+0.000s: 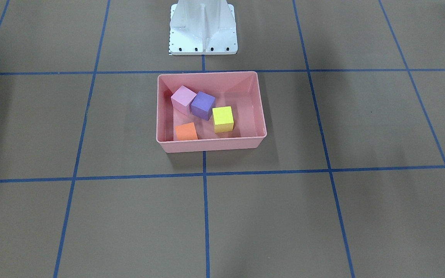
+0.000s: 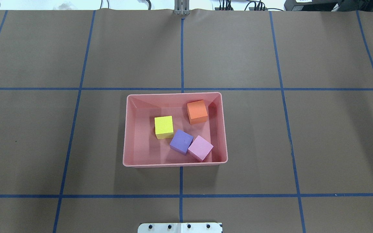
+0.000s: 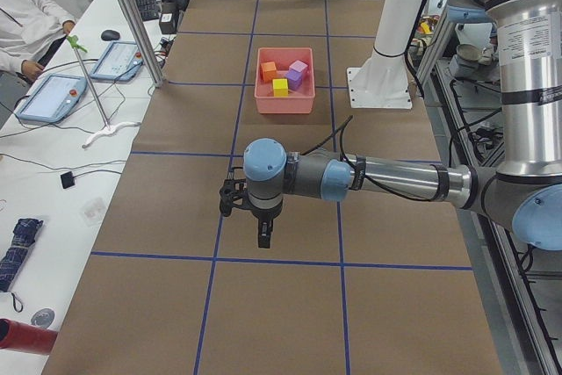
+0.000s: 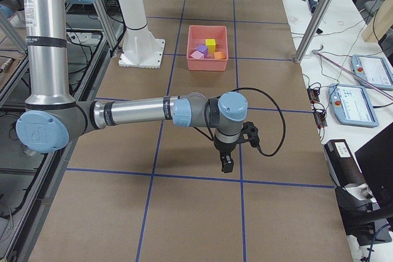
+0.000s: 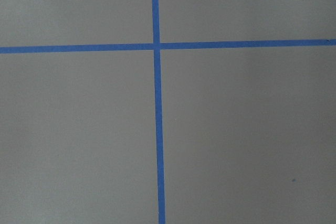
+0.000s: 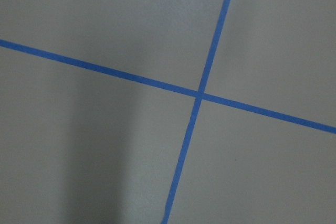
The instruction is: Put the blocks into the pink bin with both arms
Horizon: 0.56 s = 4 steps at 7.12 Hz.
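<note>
The pink bin (image 2: 126, 129) stands at the table's middle and holds all four blocks: orange (image 2: 197, 111), yellow (image 2: 163, 126), dark purple (image 2: 181, 141) and pink-lilac (image 2: 200, 148). The purple and lilac blocks touch. In the front-facing view the bin (image 1: 211, 144) holds them likewise. The left gripper (image 3: 263, 236) shows only in the exterior left view, hanging over bare table far from the bin (image 3: 284, 104). The right gripper (image 4: 226, 164) shows only in the exterior right view, also far from the bin (image 4: 207, 64). I cannot tell whether either is open or shut. Both wrist views show only brown paper and blue tape.
The white pedestal base (image 1: 203, 31) stands just behind the bin on the robot's side. Blue tape lines divide the brown table cover (image 2: 290, 136). A side table with tablets (image 3: 53, 94), a seated person and an aluminium post (image 3: 132, 19) lie beyond the table's far edge.
</note>
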Each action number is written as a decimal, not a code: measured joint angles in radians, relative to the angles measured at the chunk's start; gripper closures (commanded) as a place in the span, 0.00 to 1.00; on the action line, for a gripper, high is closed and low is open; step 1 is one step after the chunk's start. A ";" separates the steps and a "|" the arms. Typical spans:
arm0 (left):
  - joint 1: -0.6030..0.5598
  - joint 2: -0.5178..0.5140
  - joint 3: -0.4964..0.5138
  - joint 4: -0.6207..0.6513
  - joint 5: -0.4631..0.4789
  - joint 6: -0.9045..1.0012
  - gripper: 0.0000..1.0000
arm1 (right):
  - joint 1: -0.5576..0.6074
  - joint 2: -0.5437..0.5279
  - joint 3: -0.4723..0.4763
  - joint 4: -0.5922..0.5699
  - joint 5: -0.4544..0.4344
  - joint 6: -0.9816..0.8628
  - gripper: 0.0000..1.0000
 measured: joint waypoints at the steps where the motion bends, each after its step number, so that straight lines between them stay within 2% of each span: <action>1: -0.003 -0.001 -0.001 0.042 0.002 -0.002 0.00 | 0.013 -0.014 -0.001 0.000 0.000 -0.001 0.00; 4: -0.029 0.000 -0.022 0.076 0.009 -0.004 0.00 | 0.036 -0.031 -0.003 0.000 0.000 0.002 0.00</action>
